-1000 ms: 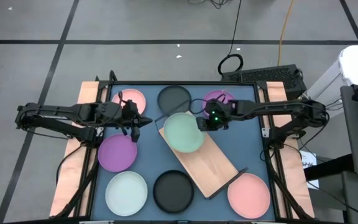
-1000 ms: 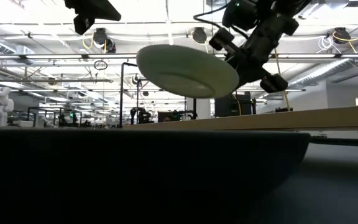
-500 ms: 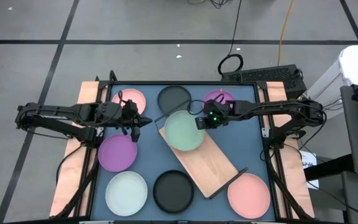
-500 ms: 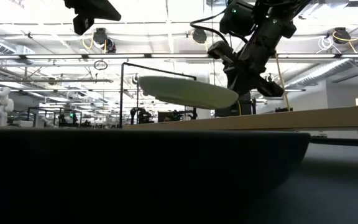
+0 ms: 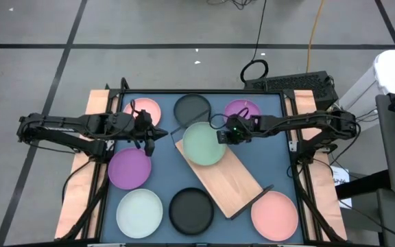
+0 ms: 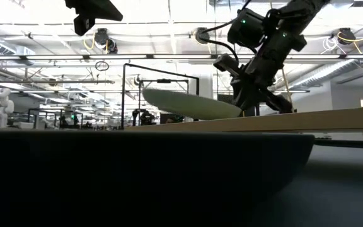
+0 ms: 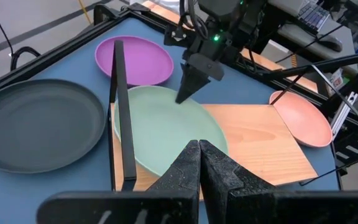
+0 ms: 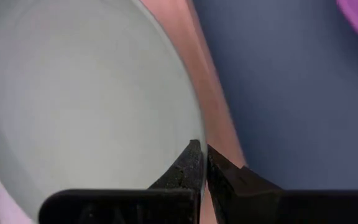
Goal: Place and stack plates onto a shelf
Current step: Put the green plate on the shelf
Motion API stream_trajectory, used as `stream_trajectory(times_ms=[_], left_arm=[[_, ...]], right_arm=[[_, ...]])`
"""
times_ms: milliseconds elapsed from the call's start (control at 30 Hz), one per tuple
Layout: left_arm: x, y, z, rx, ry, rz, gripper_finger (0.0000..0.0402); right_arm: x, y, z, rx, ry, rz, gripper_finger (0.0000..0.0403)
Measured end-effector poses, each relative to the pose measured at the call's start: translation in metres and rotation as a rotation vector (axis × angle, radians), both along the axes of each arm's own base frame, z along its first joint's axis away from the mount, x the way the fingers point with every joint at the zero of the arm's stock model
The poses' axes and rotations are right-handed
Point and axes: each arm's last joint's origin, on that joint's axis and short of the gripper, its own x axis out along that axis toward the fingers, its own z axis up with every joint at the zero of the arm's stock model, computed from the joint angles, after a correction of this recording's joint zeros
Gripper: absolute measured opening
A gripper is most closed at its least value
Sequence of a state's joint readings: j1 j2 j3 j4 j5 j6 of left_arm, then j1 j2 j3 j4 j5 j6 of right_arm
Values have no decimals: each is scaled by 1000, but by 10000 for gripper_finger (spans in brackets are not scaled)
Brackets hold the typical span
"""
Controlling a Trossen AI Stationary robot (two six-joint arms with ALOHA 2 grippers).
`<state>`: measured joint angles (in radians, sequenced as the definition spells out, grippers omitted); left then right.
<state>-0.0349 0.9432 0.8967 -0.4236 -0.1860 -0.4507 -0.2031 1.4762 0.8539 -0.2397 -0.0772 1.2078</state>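
pale green plate (image 5: 203, 144) — rim pinched, right hand (image 5: 221, 136)

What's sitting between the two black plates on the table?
Between the far black plate and the near black plate lies the wooden shelf, its far end carrying the pale green plate; the high view shows it.

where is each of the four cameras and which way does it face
High view: overhead, facing straight down on the table; both arms show, left gripper and right gripper.
Low view: at table-top height, looking level across; the right arm comes down from above.
Left wrist view: on the left arm, facing the light wooden shelf; its shut fingers show.
Right wrist view: on the right arm, close over the plate; its fingers are pinched on the rim.
Shared: all four show the round pale green plate.
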Motion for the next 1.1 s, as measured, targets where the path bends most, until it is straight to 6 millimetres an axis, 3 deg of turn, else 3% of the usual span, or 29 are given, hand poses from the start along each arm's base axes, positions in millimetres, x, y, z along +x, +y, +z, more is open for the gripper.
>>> stream_trajectory(times_ms=[433, 1100], left_arm=[[0, 0, -1, 0, 8, 0, 5], [0, 0, -1, 0, 8, 0, 5]], right_arm=[[-9, 2, -24, -6, -105, -22, 3], [-7, 1, -23, -43, -139, 9, 9]])
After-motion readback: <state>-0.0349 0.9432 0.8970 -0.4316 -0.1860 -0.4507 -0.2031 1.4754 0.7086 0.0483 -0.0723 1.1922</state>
